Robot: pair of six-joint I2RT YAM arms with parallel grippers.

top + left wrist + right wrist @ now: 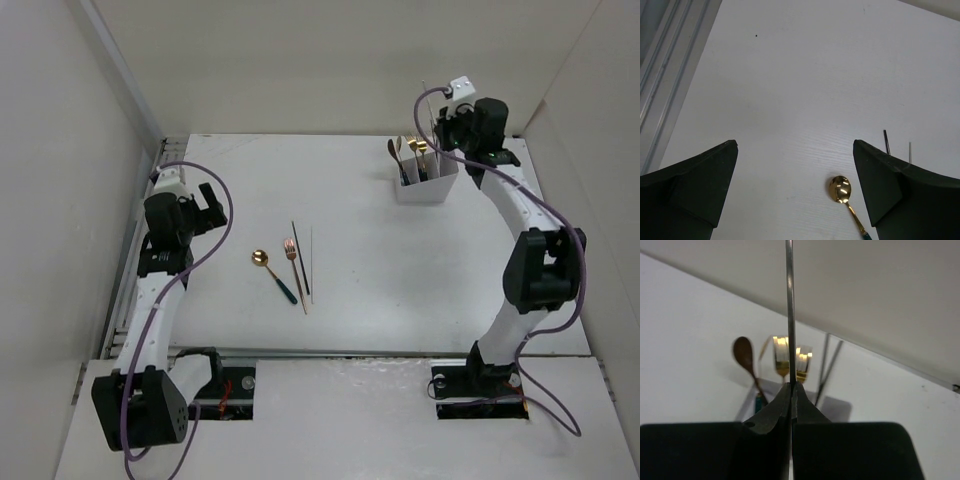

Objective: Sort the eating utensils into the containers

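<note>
A white divided box stands at the far right. A brown spoon and gold-headed forks stand upright in it. My right gripper is just above the box, shut on a thin chopstick that points straight up. In the right wrist view my gripper hides part of the box. Beyond the gripper I see the brown spoon, the forks and two more chopsticks. My left gripper is open and empty, left of a gold teal-handled spoon.
A copper fork and two thin chopsticks lie side by side just right of the spoon, mid-table. In the left wrist view the spoon lies near my right finger, with chopstick tips behind it. White walls enclose the table.
</note>
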